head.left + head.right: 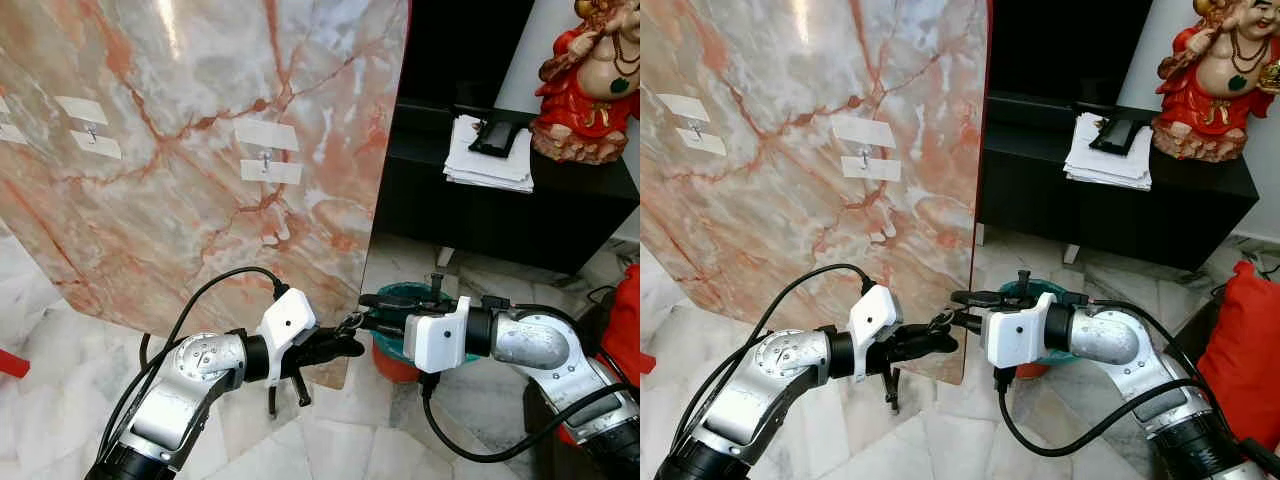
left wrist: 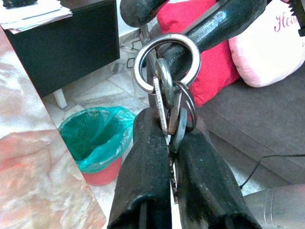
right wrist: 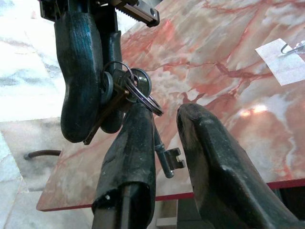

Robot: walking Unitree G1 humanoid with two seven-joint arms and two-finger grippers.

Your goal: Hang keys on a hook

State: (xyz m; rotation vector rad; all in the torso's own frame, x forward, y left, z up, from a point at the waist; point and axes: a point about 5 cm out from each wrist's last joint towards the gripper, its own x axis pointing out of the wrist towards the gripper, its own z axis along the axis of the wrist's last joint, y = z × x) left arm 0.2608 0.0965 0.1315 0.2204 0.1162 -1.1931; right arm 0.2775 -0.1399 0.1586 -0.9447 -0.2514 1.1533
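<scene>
A bunch of keys (image 1: 350, 321) on a steel ring (image 2: 167, 62) hangs between my two grippers, low in front of the marble slab (image 1: 150, 230). My left gripper (image 1: 343, 346) is shut on the key blades (image 2: 167, 121). My right gripper (image 1: 372, 308) meets it from the right with its fingers apart, and one fingertip is at the ring. On the slab above, a small metal hook (image 1: 265, 160) sits between two white tape strips. A second hook (image 1: 92, 130) is further left.
A red bin with a green liner (image 1: 392, 362) stands on the floor behind my right gripper. At the right, a black cabinet (image 1: 500, 215) holds papers (image 1: 488, 155) and a red figurine (image 1: 590, 85). A red cushion (image 1: 1240, 340) lies at the far right.
</scene>
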